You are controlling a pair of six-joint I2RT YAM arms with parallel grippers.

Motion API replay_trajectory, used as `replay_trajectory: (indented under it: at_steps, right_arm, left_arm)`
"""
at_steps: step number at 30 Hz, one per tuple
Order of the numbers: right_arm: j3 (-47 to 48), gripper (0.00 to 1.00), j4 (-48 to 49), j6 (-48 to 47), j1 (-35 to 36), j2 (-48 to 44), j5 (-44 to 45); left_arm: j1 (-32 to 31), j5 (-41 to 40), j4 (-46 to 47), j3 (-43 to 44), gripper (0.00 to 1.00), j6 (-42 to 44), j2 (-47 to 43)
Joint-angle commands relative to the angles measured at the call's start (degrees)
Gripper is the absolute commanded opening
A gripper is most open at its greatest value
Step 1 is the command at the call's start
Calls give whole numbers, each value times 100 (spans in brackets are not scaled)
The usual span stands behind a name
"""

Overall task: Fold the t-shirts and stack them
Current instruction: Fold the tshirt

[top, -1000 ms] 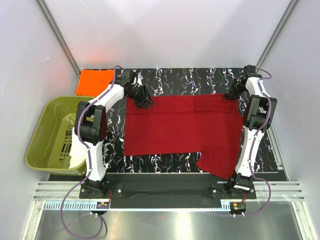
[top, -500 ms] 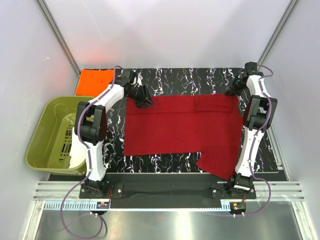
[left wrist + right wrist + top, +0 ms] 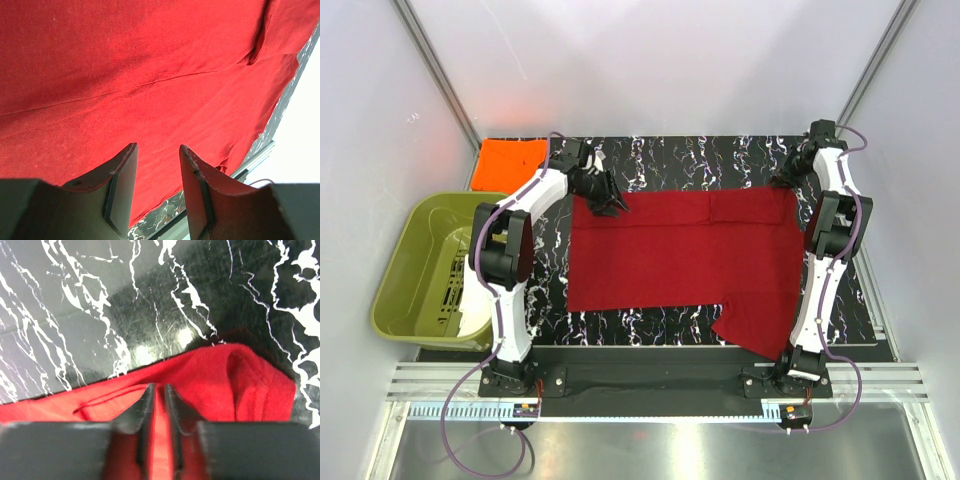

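With my right claw (image 3: pixel 159 388) just above the crimson t-shirt (image 3: pixel 215 385) hem and nothing between my fingertips, I judge a slow, straight-up lift safest.

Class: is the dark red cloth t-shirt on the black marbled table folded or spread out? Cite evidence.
Spread out. The dark red cloth t-shirt lies wide and flat across the black marbled table, one sleeve sticking out.
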Motion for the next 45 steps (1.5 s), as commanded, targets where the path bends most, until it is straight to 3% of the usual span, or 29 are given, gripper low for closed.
replay_trajectory:
  at_steps: [1, 4, 8, 11, 13, 14, 19, 27, 29, 31, 35, 39, 45]
  right_arm:
    - [428, 33, -124, -37, 63, 175, 46]
    - [551, 43, -353, -37, 63, 53, 335]
    - [1061, 50, -1098, 15, 194, -176, 810]
    - [738, 50, -1118, 181, 449, -580, 689]
    - [30, 47, -943, 410, 677, -922, 119]
    - [-262, 37, -646, 655, 756, -1028, -249]
    - [-1625, 17, 129, 1061, 1292, -1460, -586]
    - [-2041, 12, 535, 1290, 1733, -1267, -780]
    - [-1980, 18, 413, 1177, 1733, -1284, -528]
    - [-1831, 31, 245, 1045, 1733, -1380, -211]
    - [-1453, 55, -614, 623, 1715, -1521, 1420]
    - [-1434, 69, -968, 464, 1461, -1705, 2207]
    - [-1715, 71, -802, 350, 661, -1733, 1927]
  left_arm:
    - [31, 176, 117, 35, 44, 26, -255]
    - [31, 150, 64, 96, 44, 60, -273]
    - [31, 97, -41, 105, 44, 174, -317]
    - [39, 9, -103, 0, 44, 254, -431]
    - [39, -113, -156, -53, 44, 298, -536]
    - [39, -132, -191, -79, 44, 333, -571]
    - [57, -289, -314, -281, 44, 395, -869]
    - [197, -694, -182, -958, 44, 456, -1336]
    - [259, -913, -199, -845, 46, 535, -1249]
    - [329, -1202, -270, -511, 47, 596, -1013]
    - [365, -1809, -358, -71, 49, 632, -616]
    - [373, -2258, -253, 35, 49, 553, -256]
    - [426, -2522, -244, 123, 50, 465, 271]
